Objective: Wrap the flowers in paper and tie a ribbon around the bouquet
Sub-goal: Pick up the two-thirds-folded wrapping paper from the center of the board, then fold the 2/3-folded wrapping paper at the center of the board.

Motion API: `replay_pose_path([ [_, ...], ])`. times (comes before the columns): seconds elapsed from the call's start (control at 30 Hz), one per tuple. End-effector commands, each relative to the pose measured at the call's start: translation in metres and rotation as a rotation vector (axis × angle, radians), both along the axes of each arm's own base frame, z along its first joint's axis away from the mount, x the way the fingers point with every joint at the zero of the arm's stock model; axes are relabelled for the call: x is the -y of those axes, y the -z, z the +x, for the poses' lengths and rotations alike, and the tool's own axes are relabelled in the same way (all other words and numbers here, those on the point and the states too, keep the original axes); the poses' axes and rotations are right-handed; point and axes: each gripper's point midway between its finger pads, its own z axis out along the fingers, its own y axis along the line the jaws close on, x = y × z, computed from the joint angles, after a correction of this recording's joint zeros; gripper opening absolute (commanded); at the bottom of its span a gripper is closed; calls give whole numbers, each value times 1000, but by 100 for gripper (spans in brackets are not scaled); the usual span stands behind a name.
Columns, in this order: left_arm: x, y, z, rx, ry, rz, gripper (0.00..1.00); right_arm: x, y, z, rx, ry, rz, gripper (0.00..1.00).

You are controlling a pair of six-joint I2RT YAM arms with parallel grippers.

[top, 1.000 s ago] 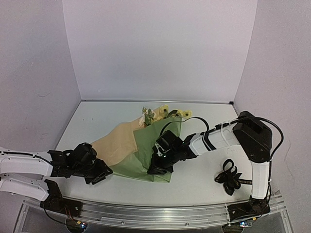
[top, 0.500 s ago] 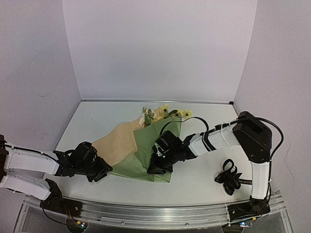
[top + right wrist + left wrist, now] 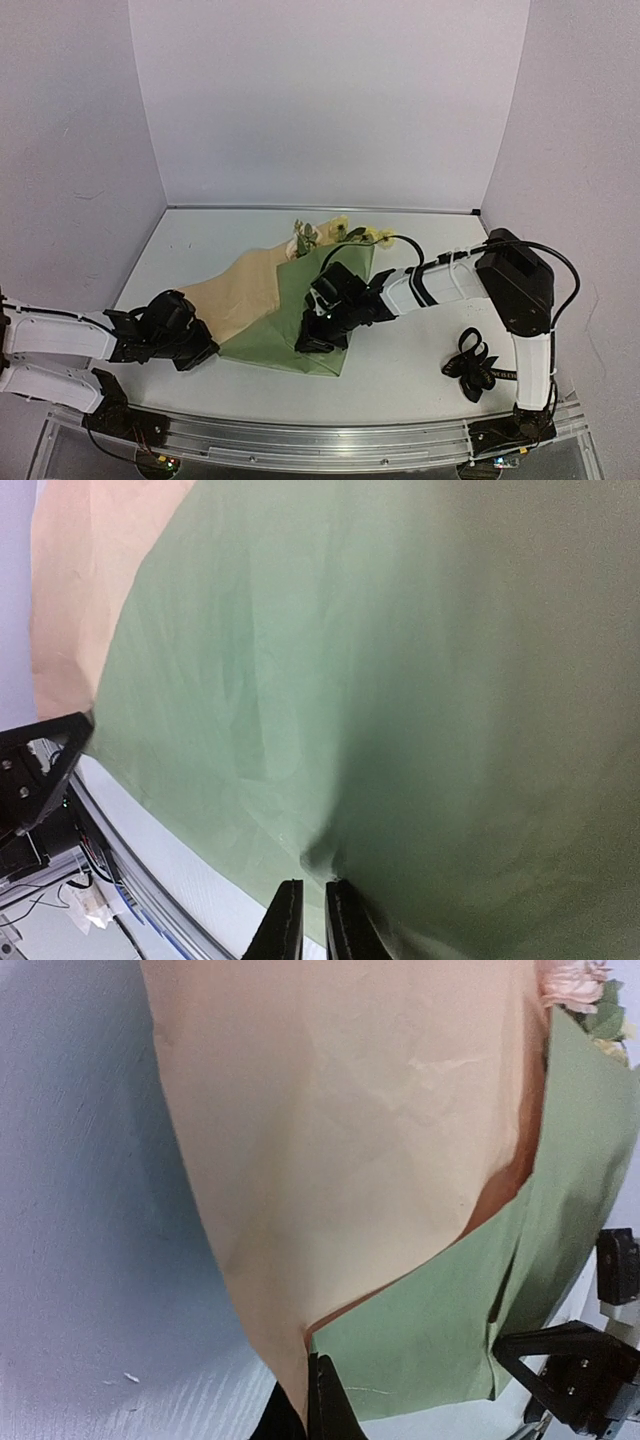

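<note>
Pale tabletop [image 3: 200, 240] carries the whole job in the middle of the overhead view: a large creased sheet of paper [image 3: 250, 290], olive-green on one face and tan on the other, lies slantwise from lower left to upper centre. The small bunch of pale yellow flowers [image 3: 335, 232] with green leaves pokes out past its far edge.

What has changed is the left gripper [image 3: 200, 352]. A second ago its fingers stood partly apart at the tan corner; now they are pressed together, and the left wrist view shows the paper's near tip running down between them [image 3: 315, 1400] — a pinch on the paper. The right gripper [image 3: 312, 338] has slid a little toward the upper left with the green flap. Its fingers [image 3: 345, 925] sit almost touching, with a crease of green paper gathered at their tips, so it appears to hold that edge.

With both ends of the sheet gripped, I judge the wrap to be under way but not closed: the tan face is still spread wide.

Off at the lower right, well apart from the paper, the long narrow black ribbon [image 3: 472, 365] lies in a loose heap, untouched. Plain lilac-white walls [image 3: 330, 100] box in the table on three sides, and a metal rail [image 3: 330, 445] runs along the near edge.
</note>
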Motion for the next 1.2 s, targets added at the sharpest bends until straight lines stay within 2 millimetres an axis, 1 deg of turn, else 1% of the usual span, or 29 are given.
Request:
replay_pose_path([
  [0.0, -1, -33, 20, 191, 57, 39, 0, -10, 2, -1, 15, -27, -23, 11],
  [0.1, 5, -52, 25, 269, 124, 45, 0, -12, 6, -3, 15, -36, -43, 11],
  [0.2, 18, -71, 26, 345, 219, 38, 0, -12, 10, -5, 14, -46, -66, 11],
  [0.33, 41, -104, 24, 464, 330, 6, 0, -11, 19, -5, 5, -47, -93, 11],
  [0.4, 53, -123, 23, 525, 388, -13, 0, -11, 22, -5, 1, -45, -104, 11],
  [0.5, 69, -143, 19, 583, 466, -31, 0, -9, 24, -5, -1, -42, -118, 11],
  [0.53, 75, -153, 21, 617, 477, -44, 0, -8, 24, -5, 0, -39, -121, 11],
  [0.6, 86, -161, 16, 630, 527, -71, 0, -9, 22, -5, -2, -37, -116, 11],
  [0.7, 83, -158, 17, 617, 513, -56, 0, -14, 12, -4, 3, -45, -91, 12],
  [0.73, 78, -152, 19, 597, 489, -33, 0, -15, 8, -4, 8, -52, -82, 12],
  [0.8, 59, -134, 28, 535, 394, 64, 0, -16, 1, -4, 20, -63, -72, 14],
  [0.87, 38, -109, 30, 443, 315, 160, 0, -14, -1, -4, 30, -75, -76, 16],
  [0.97, 27, -78, 25, 331, 259, 187, 2, -13, 4, -7, 20, -89, -87, 17],
  [1.0, 26, -69, 22, 298, 248, 181, 6, -13, 5, -8, 13, -90, -87, 17],
  [1.03, 25, -60, 20, 265, 238, 181, 13, -14, 7, -9, 6, -90, -88, 17],
  [1.07, 25, -55, 17, 246, 237, 168, 25, -15, 9, -9, 1, -89, -86, 17],
  [1.1, 29, -56, 16, 247, 239, 143, 33, -16, 10, -9, -4, -88, -84, 17],
  [1.17, 38, -64, 15, 263, 254, 81, 46, -18, 9, -9, -8, -90, -79, 17],
])
